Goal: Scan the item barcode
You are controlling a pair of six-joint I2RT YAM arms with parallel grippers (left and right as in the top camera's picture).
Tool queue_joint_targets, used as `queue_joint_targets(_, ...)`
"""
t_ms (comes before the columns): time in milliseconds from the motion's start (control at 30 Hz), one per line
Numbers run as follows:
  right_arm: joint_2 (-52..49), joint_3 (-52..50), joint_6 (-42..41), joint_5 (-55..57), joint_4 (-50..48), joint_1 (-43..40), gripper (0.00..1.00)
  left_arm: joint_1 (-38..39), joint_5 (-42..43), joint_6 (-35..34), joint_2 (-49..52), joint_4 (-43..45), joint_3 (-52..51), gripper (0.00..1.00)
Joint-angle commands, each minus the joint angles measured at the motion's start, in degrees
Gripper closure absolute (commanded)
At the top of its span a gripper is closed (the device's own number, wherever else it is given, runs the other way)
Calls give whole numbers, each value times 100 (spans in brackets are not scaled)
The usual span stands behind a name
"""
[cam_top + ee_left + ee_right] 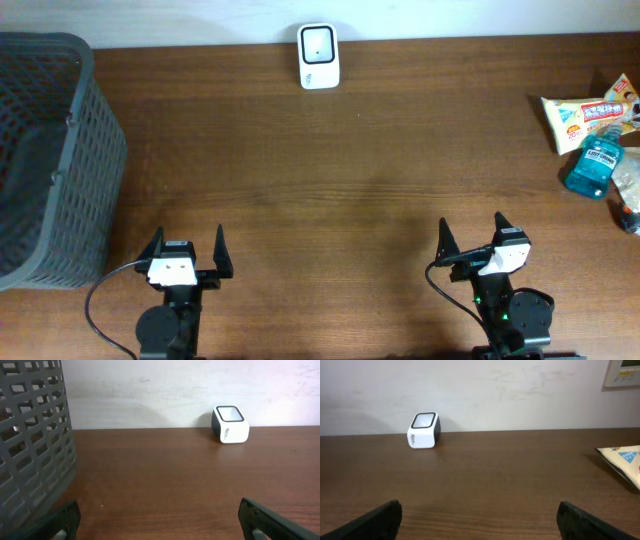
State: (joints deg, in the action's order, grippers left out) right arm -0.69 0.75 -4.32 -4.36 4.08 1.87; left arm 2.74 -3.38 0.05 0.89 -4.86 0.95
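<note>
The white barcode scanner with a dark window stands at the table's far edge by the wall, also seen in the left wrist view and the right wrist view. Items lie at the far right: a printed snack packet and a blue bottle lying beside it. No barcode shows from here. My left gripper and right gripper sit near the front edge, both open and holding nothing, far from the scanner and the items.
A tall grey mesh basket stands at the left edge, just ahead of and left of the left gripper. Another pale packet is cut off at the right edge. Bare brown tabletop lies between grippers and scanner.
</note>
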Motion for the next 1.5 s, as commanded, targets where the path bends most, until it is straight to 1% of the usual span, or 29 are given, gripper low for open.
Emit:
queue_joint_targets(0, 50, -44, 4, 31, 17, 37, 2, -28, 59, 70, -59, 13, -37, 1)
queue_joint_targets(333, 50, -44, 4, 33, 15, 37, 1, -28, 59, 70, -59, 13, -37, 1)
queue_joint_targets(467, 50, -44, 37, 361, 48, 33, 1, -28, 59, 70, -59, 13, -37, 1)
queue_joint_targets(667, 50, -44, 861, 409, 66, 33, 2, -28, 59, 70, -59, 13, -37, 1)
queue_joint_targets(1000, 50, -44, 859, 776, 63, 26, 2, -28, 59, 70, -59, 13, -37, 1)
queue_joint_targets(1467, 50, -44, 837, 962, 46, 26, 2, -28, 59, 70, -59, 13, -37, 1)
